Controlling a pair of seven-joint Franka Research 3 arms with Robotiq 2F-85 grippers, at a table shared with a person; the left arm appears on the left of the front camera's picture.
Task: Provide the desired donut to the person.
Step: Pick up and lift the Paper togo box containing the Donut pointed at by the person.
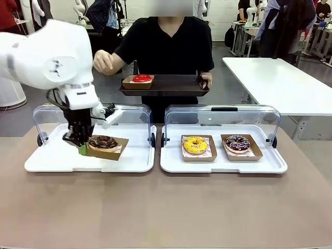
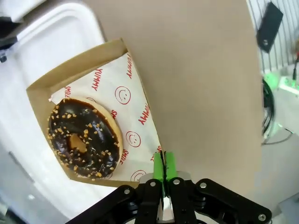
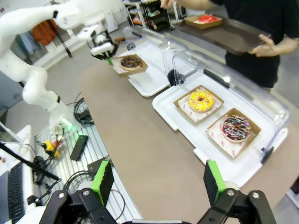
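A chocolate donut [image 1: 102, 141] [image 2: 84, 137] with nut bits lies on printed paper in a brown cardboard tray [image 1: 110, 153] [image 2: 135, 116]. My left gripper [image 1: 82, 148] [image 2: 163, 164] is shut on the near corner of that cardboard tray, over the left white tray [image 1: 52, 161]. The whole cardboard tray is raised clear of the white tray. The person [image 1: 166, 46] stands across the table holding a dark serving tray [image 1: 171, 88] that carries a red donut [image 1: 141, 79]; the other hand [image 1: 104, 61] is lifted. My right gripper [image 3: 158, 181] hangs open high over the table's near side.
The right white tray [image 1: 223, 165] holds a yellow donut [image 1: 195, 144] [image 3: 201, 100] and a dark sprinkled donut [image 1: 237, 143] [image 3: 236, 127], each in a cardboard tray. Clear lids [image 1: 223, 116] stand open behind both white trays. Bare brown tabletop [image 1: 166, 207] stretches in front.
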